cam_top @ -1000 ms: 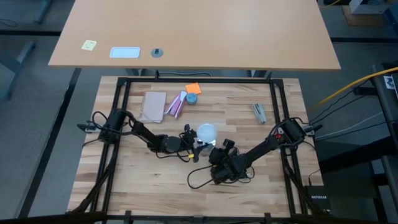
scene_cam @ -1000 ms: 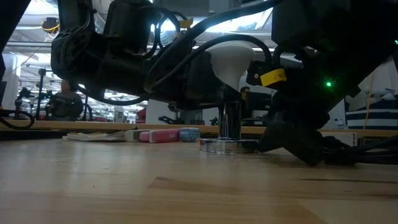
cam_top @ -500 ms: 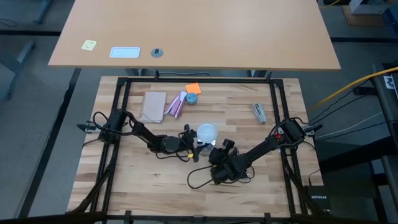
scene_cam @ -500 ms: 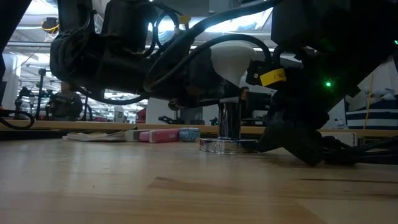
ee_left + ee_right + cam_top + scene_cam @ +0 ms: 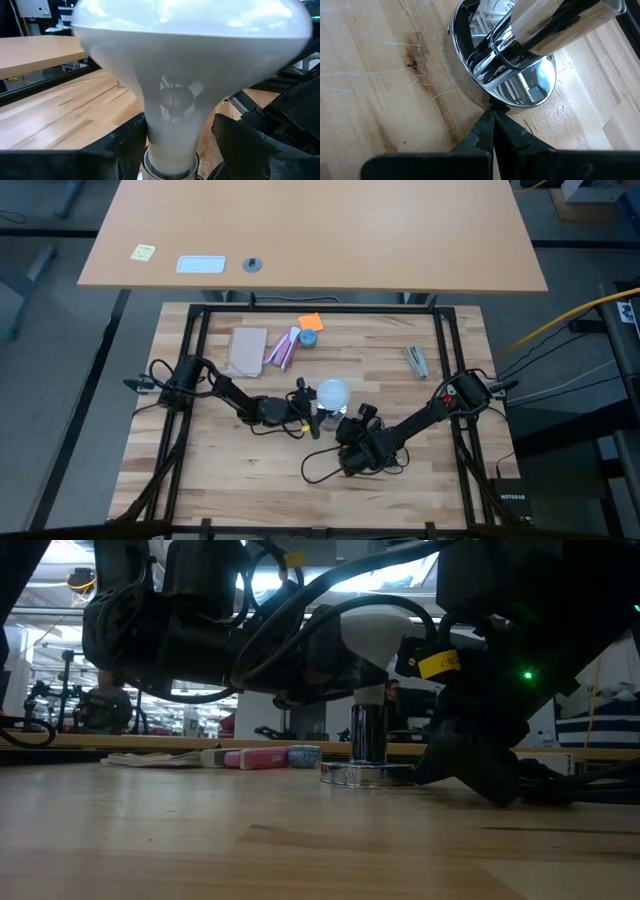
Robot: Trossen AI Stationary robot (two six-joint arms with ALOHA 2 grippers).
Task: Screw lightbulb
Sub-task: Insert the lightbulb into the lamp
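The frosted white lightbulb (image 5: pixel 331 392) stands upright, globe up, its neck in the chrome socket post (image 5: pixel 368 735). The post rises from a round mirror-like base disc (image 5: pixel 470 75) that lies flat on the wooden table. My left gripper (image 5: pixel 175 135) reaches in level from the table's left, open, with one finger on each side of the bulb's neck. My right gripper (image 5: pixel 492 117) slants down from the right, shut, its tips at the disc's rim. In the low view both dark arms crowd around the bulb (image 5: pixel 375 635). My left gripper has one finger (image 5: pixel 127 147) against the side of the bulb's narrow neck (image 5: pixel 152 135), just above the socket. The other finger (image 5: pixel 237 145) stands a small gap off the opposite side. The fingers come in level, across the upright neck. My right gripper sets its shut fingertips (image 5: pixel 485 127) against the rim of the socket's base disc (image 5: pixel 487 102), slanting down from the table's right. The disc lies flat on the table.
A dark cord (image 5: pixel 325 465) loops on the table near the right arm. Toward the far edge lie a tan pad (image 5: pixel 247 350), a pink-and-white packet (image 5: pixel 283 348), an orange note (image 5: pixel 311 322) and a small blue thing (image 5: pixel 309 338). A metal tool (image 5: pixel 417 360) lies at the far right.
In the low view my left hand has tipped a little where it stands at the bulb. The bulb, the socket and my right gripper have kept still.
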